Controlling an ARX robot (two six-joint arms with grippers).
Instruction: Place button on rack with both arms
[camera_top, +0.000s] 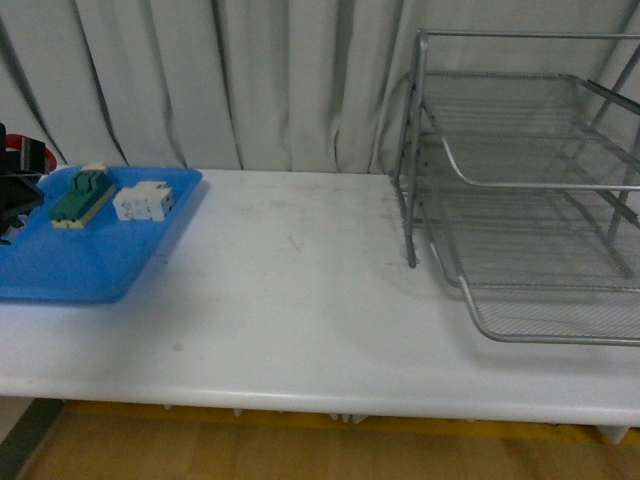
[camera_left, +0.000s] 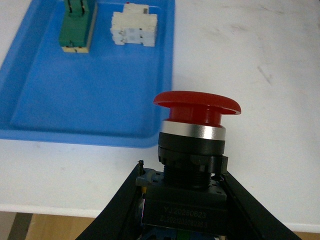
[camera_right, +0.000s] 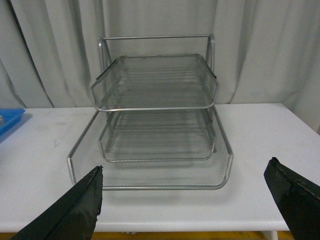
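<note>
Between the fingers (camera_left: 117, 210) of our left pincer (camera_left: 185, 205) sits the button (camera_left: 196, 106), gripped by its black body, red cap pointing outward past the fingertips. Beyond it and to one side lies the blue tray (camera_left: 75, 95), a green block (camera_left: 77, 25) and a white component (camera_left: 134, 29) at its far end. Our right pincer (camera_right: 185, 200) gapes wide, holding nothing; the rack (camera_right: 157, 107) stands straight ahead of it, apart.

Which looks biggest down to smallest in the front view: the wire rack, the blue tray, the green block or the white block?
1. rack
2. blue tray
3. green block and white block: these look about alike, so I won't rank them.
</note>
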